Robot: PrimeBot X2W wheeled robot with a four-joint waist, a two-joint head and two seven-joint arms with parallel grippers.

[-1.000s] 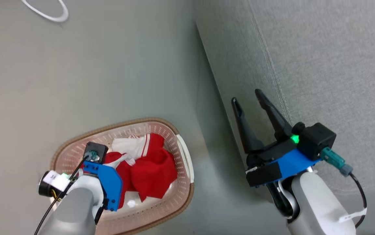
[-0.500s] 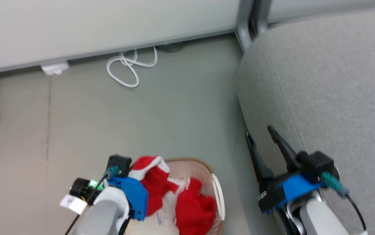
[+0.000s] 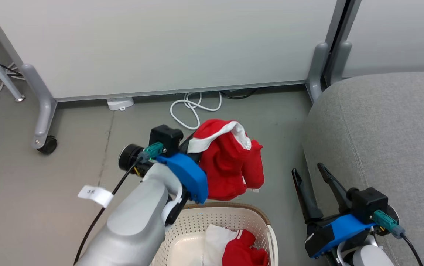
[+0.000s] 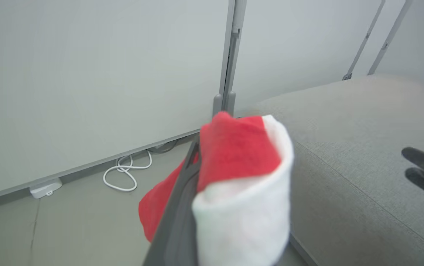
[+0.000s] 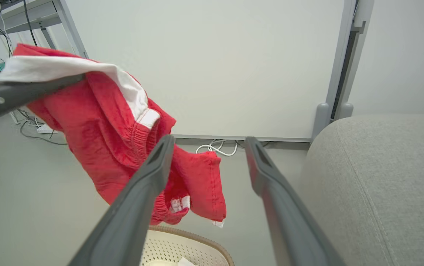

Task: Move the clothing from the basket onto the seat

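My left gripper [image 3: 191,143] is shut on the white waistband of a red garment [image 3: 230,162], which hangs in the air above the far rim of the cream basket [image 3: 234,208]. In the left wrist view the same garment [image 4: 234,155] drapes over my closed fingers [image 4: 180,207]. Another red and white piece of clothing [image 3: 239,251] lies inside the basket. The light-grey seat [image 3: 382,129] stands to the right. My right gripper [image 3: 307,169] is open and empty beside the seat's edge. From the right wrist, the hanging garment [image 5: 116,140] sits left of my open right gripper [image 5: 209,142].
White partition panels on grey feet [image 3: 319,66] stand behind the floor. A coiled white cable [image 3: 193,107] and a white power block [image 3: 119,103] lie at their base. A castor [image 3: 47,145] rests on the floor at the left.
The head camera has tilted up. My left gripper has lifted the red garment with the white waistband out of the basket and carried it up and forward. The right gripper stays open.
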